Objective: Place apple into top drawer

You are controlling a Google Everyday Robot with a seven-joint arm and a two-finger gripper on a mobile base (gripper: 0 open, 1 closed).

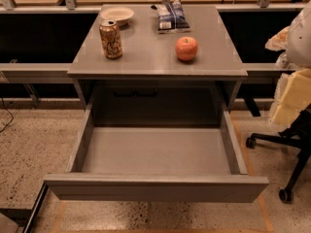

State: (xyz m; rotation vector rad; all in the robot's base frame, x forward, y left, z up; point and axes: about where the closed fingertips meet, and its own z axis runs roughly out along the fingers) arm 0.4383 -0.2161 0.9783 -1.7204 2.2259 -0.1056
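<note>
Jaws open and empty, apple (186, 48) on desk (146, 59)

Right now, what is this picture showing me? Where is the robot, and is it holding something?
There is only one picture. It comes from the robot's camera, which looks down at a grey desk. The robot is a rolling machine with one arm. At the end of the arm is a gripper for picking things up, and the gripper is open at the right edge of the picture, holding nothing. On the desk sit a red-orange apple, a gold-brown drink can, a pale bowl and a snack bag. Below them the top drawer is pulled wide open. The apple is not in it yet.
</note>
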